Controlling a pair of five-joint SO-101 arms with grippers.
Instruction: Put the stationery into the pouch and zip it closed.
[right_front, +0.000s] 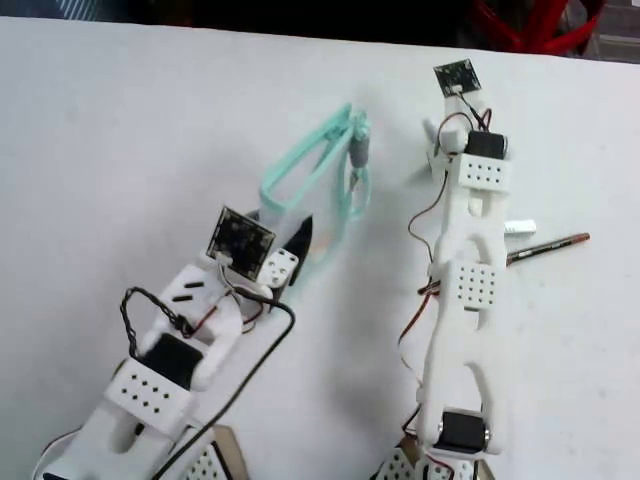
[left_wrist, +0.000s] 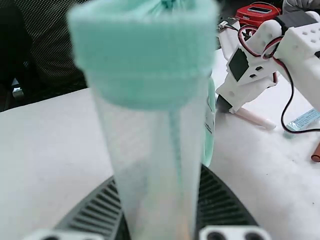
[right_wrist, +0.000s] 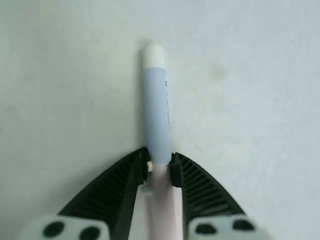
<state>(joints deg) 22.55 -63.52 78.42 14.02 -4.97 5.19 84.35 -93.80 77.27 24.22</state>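
White and matte, the desk (right_front: 120, 130) is spread beneath both arms, and a red frame (right_front: 540, 25) is seen beyond its far edge. At the left, the pouch (right_front: 320, 180) is gripped at one end by the left arm's fingers (left_wrist: 90, 217), which are closed on it. Its body is made of clear plastic edged with a mint woven band (seen from above as an open loop). Further right, the pen (right_wrist: 156, 110) is clamped by the right arm's ribbed black fingers (right_wrist: 115, 195), with its light blue barrel and rounded white tip left projecting over the desk. At the far right, a slim brown pencil (right_front: 550, 243) is partly covered by that arm, and a small light-blue and white tube (right_front: 520, 227) lies near it.
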